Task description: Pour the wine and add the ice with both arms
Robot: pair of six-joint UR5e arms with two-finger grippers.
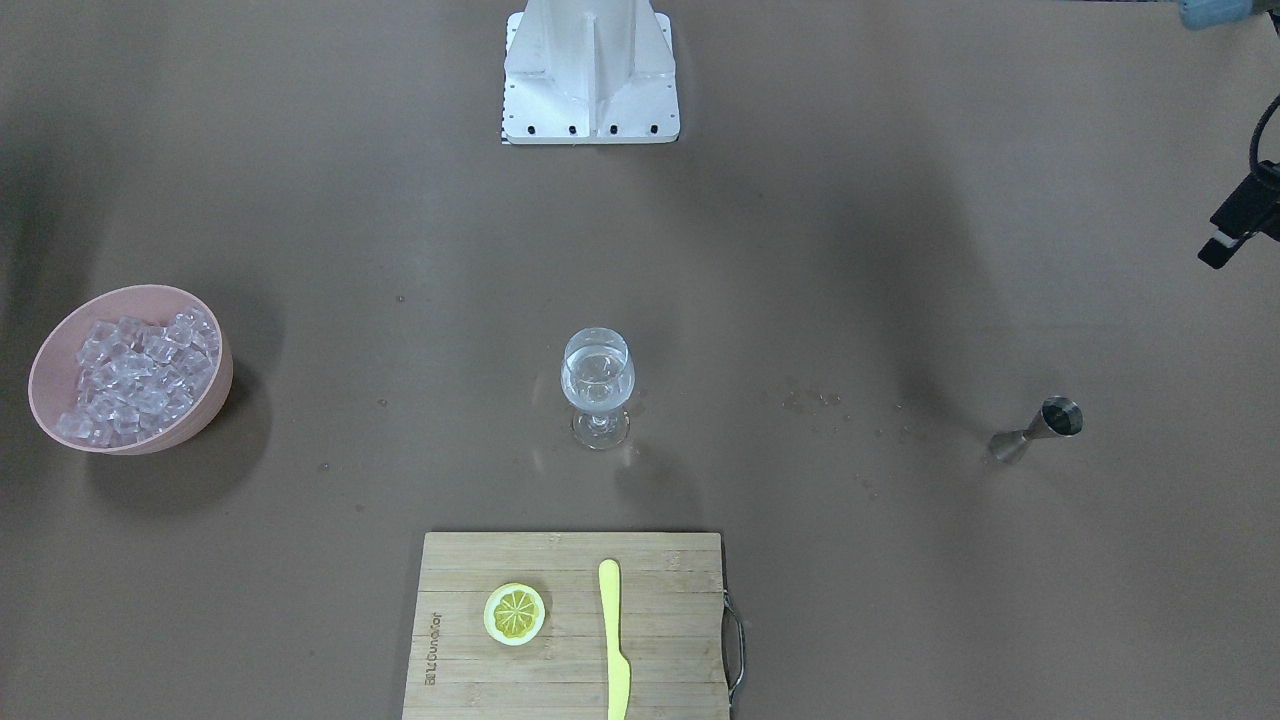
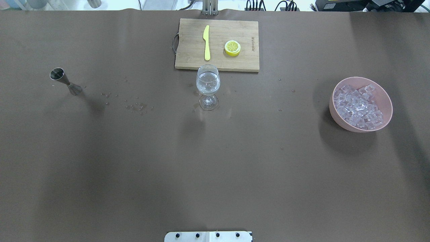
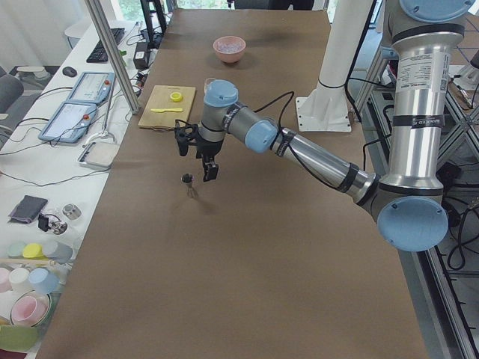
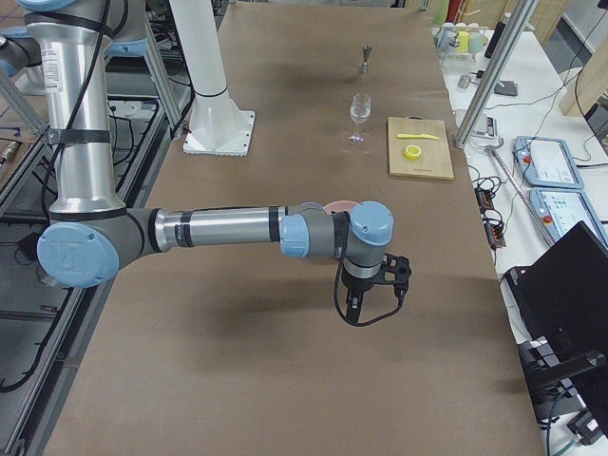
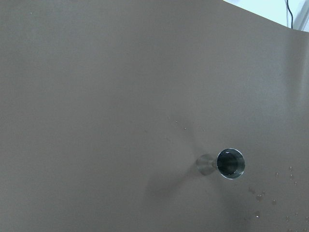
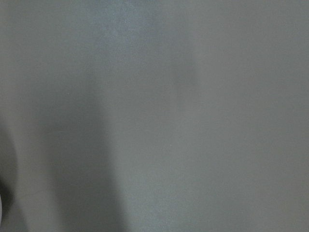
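**Wine in the glass, ice in its bowl, both grippers hanging clear**

Nearest the left gripper (image 3: 203,158) is the steel jigger (image 5: 230,163). It stands upright on the table, mouth up, just below the jaws and a little to one side, and nothing touches it. It seems to be parked out here so the middle of the table is free. Only the side view and a sliver of the front view show this gripper. Nothing can be seen in the jaws, and they stand wide open.

Farther from those jaws, toward the middle, a scatter of drops (image 2: 134,107) dots the brown table cover (image 2: 215,174). This is probably spill along the line between jigger and glass. Beyond the drops stands the wine glass (image 1: 600,432), upright, with the wine (image 1: 597,385) about halfway up its bowl. So the pour looks done. Whether any cubes lie in the liquid is too small to tell.

The right gripper (image 4: 369,290) hangs over bare cover, and its own wrist camera shows nothing else. Here too the jaws stand wide open.

The nearest thing to it is the pink bowl (image 2: 336,117), just beyond the right arm's wrist and partly hidden by it. It is heaped with ice (image 2: 359,106). The bowl probably sits on this arm's side so that this arm can fetch the cubes.

Farthest from both pairs of jaws, behind the glass, lies a bamboo cutting board (image 2: 191,50). It carries a lemon slice (image 2: 232,47) and a yellow knife (image 2: 206,42), set apart from each other.
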